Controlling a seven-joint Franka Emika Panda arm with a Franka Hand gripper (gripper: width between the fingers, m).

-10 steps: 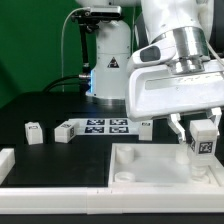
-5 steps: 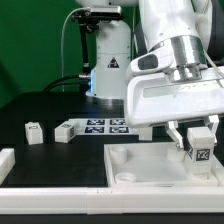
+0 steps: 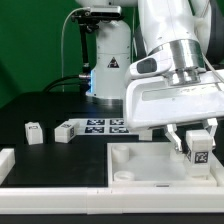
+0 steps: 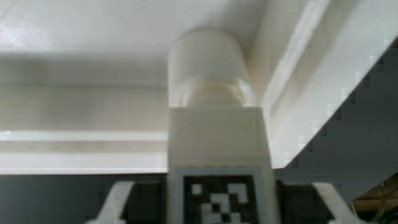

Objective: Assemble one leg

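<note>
Right: leg in hand set in the tray corner, letting go comes next

We have the two-finger gripper pinching the small white plastic block-shaped leg. Its fingers press on the leg's sides, and the black-and-white square tag faces the exterior camera. The leg stands upright in the socket at the exterior view's right end of the large white square tray. On the wrist view the leg's end meets the round socket in a corner of the tray walls. The socket shows just beyond the leg's end.

Our read is that this is the insertion step. We hold the leg plumb, keep the tip centred in the socket, let go gently, and twist only once it is engaged. The risk is the leg tilting in the socket as we let go.

A spare white leg and the marker board sit side by side on the black table.
</note>
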